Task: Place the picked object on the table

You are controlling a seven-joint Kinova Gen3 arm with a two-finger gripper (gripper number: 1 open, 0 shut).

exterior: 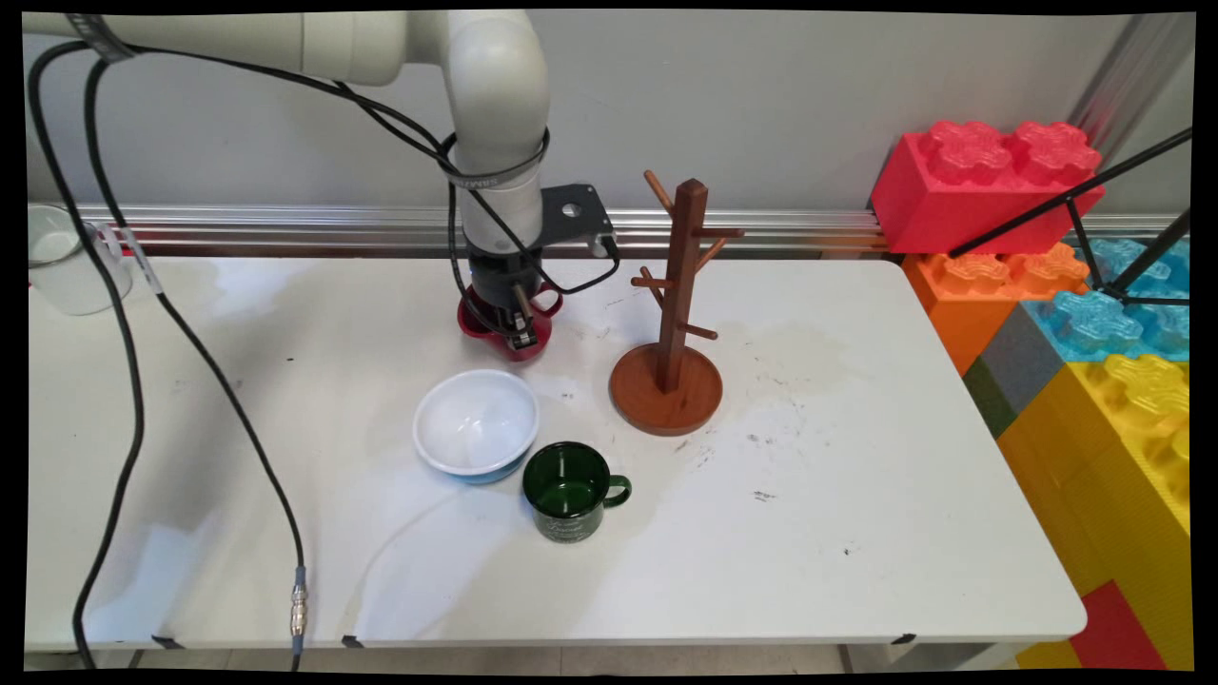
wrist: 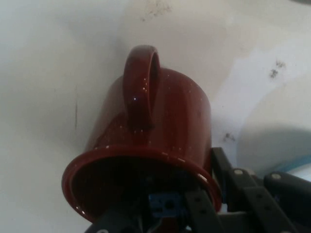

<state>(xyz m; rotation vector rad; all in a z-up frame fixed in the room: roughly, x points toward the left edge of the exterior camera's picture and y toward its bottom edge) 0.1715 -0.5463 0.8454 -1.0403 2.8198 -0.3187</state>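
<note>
Glossy green mug [exterior: 568, 492] nearest; end effector [exterior: 517, 328] grips speckled red mug [wrist: 150, 145].

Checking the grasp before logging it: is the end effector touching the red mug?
Touching. In the hand view the end effector straddles the red mug's rim, one finger inside and one outside against its wall.

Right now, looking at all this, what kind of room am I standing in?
Probably a robotics lab or demo room. A cabled white robot arm works at a plain white table with mugs and a wooden mug tree, while giant toy building blocks are stacked alongside.
</note>
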